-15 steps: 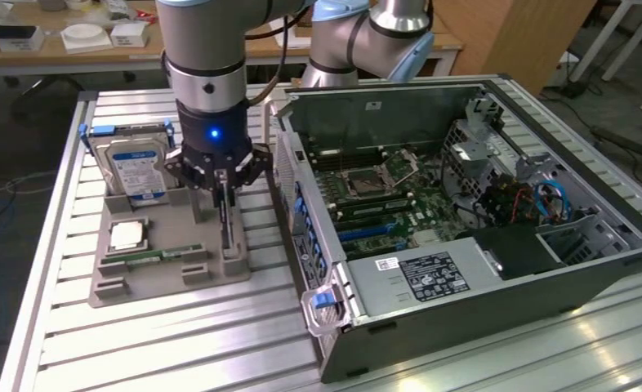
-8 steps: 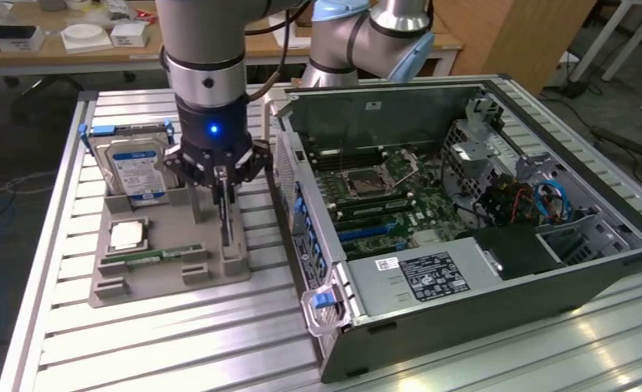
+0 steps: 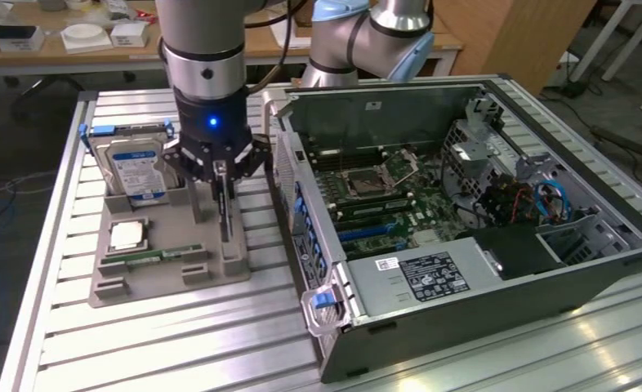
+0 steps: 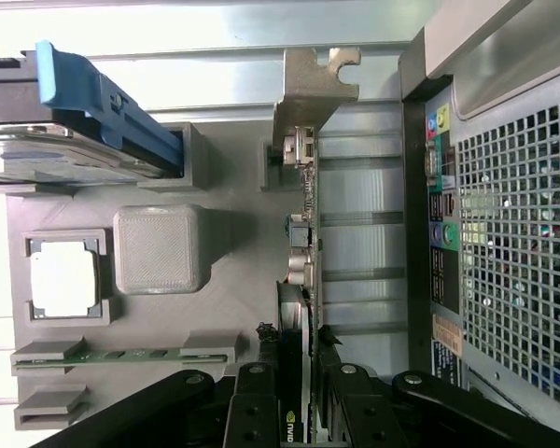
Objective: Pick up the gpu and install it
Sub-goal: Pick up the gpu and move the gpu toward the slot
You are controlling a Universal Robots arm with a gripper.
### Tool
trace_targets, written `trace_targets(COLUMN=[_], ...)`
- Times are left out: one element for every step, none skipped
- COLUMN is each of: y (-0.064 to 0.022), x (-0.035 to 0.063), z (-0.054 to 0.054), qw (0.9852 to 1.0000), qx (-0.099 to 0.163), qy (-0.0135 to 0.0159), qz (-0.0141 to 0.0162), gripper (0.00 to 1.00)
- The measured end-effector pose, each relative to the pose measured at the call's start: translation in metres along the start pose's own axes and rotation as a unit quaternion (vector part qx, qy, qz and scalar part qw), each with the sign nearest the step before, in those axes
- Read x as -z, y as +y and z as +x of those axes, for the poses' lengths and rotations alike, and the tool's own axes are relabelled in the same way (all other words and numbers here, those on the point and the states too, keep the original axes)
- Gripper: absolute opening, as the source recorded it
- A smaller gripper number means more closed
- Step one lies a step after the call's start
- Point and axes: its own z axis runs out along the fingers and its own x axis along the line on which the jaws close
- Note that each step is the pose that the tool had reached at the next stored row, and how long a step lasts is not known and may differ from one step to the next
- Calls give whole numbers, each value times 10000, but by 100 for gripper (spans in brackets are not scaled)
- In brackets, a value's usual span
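step in hand: the pick-up half. the gripper [image 3: 225, 200] is down over the grey fixture tray [image 3: 158, 286] at the exterior view's left. the gpu [image 3: 226, 227] hangs on edge just above its slot there, directly under the wrist. in the wrist view the fingers [image 4: 259, 401] are drawn in narrow on either side of the card and touch both faces as far as i can see. i read that as a grip on the gpu, not slack jaws. the silver bracket [image 4: 310, 89] is at the card's far end from the fingers. the card looks lifted a little out of the tray. install not begun: the computer case [image 3: 484, 322] lies open on its side with the motherboard [image 3: 378, 189] exposed.

judgement on the move from here: raising the card further calls for a straight pull up with no twist, since the board is thin and the bracket end could drag on the tray. the case wall is just beside the tray, so room on that side is tight.

surface: slatted aluminium table [image 3: 190, 347]. the tray also carries a hard drive [image 3: 135, 167], a cpu [image 3: 128, 235] and a memory stick [image 3: 147, 256], all apart from the fingers.

room: a wooden desk [image 3: 82, 55] behind with small white boxes on it, and cables on the floor.
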Motion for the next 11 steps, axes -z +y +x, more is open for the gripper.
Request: trace_targets(y=[1, 1, 2, 3, 3, 3, 4, 4, 5, 5, 6], x=[16, 33, 52, 68, 83, 97, 110, 122, 135, 146, 157], z=[0, 0, 0, 0, 0, 0, 0, 0, 0, 0, 0], qw=[10000, 10000, 10000, 10000, 10000, 10000, 10000, 10000, 10000, 10000, 10000], qx=[0, 0, 0, 0, 0, 0, 0, 0, 0, 0, 0], qy=[0, 0, 0, 0, 0, 1, 0, 1, 1, 1, 1], qz=[-1, -3, -4, -6, -8, -9, -10, -11, -13, -14, -15], gripper=[26, 26, 26, 26, 26, 26, 26, 26, 26, 26, 26])
